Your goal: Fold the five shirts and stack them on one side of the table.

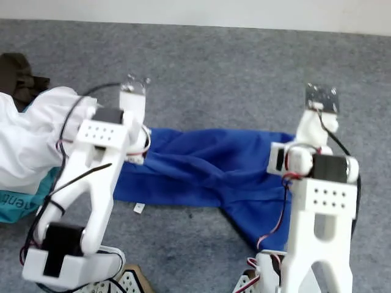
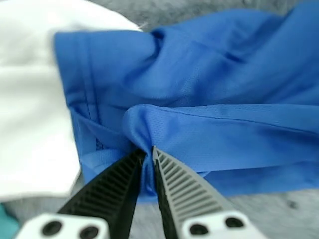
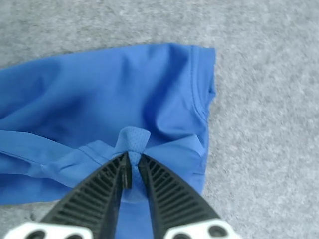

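Observation:
A blue shirt (image 1: pixel 208 168) lies stretched across the middle of the grey table. My left gripper (image 2: pixel 148 153) is shut on a pinched fold of the blue shirt (image 2: pixel 209 99) at its left end, beside a white shirt (image 2: pixel 30 99). My right gripper (image 3: pixel 133 158) is shut on a raised tuck of the blue shirt (image 3: pixel 109 94) near its right end, close to a hemmed sleeve edge (image 3: pixel 205 94). In the high view the left arm (image 1: pixel 101 165) stands over the shirt's left end and the right arm (image 1: pixel 317 183) over its right end.
A heap of white shirts (image 1: pixel 30 140) lies at the table's left edge, with a teal garment (image 1: pixel 18 204) under it and a dark one (image 1: pixel 18 76) behind. Bare grey table (image 1: pixel 244 73) stretches beyond the blue shirt.

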{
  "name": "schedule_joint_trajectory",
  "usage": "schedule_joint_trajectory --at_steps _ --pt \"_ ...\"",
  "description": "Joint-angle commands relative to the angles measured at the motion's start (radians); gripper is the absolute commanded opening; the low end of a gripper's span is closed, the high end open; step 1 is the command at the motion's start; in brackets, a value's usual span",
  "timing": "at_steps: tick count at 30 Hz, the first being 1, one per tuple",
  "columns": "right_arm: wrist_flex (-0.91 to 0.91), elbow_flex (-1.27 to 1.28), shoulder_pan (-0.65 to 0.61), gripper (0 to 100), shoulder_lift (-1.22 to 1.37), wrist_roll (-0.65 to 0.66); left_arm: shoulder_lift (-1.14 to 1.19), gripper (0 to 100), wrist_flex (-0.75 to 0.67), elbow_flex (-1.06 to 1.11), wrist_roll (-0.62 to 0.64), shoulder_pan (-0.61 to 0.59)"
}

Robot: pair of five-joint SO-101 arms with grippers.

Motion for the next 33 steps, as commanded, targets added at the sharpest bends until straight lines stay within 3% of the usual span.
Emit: schedule_joint_trajectory --at_steps 1,8,18,28,33 --pt "-0.019 0.076 0.033 0.5 -0.101 0.075 -0.093 1 -0.161 0.168 -0.118 0.010" --pt "-0.024 0.263 0.033 0.5 -0.214 0.101 -0.170 2 -0.239 0.275 -0.196 -0.047" --pt "-0.024 0.320 0.035 0.5 -0.292 0.101 -0.246 27 -0.141 0.277 -0.193 -0.165" --pt "-0.013 0.323 0.067 0.5 -0.292 0.104 -0.466 27 -0.060 0.266 -0.195 -0.265" --pt "0.030 0.321 0.085 1.1 -0.292 0.227 -0.538 27 -0.058 0.223 -0.186 -0.280"
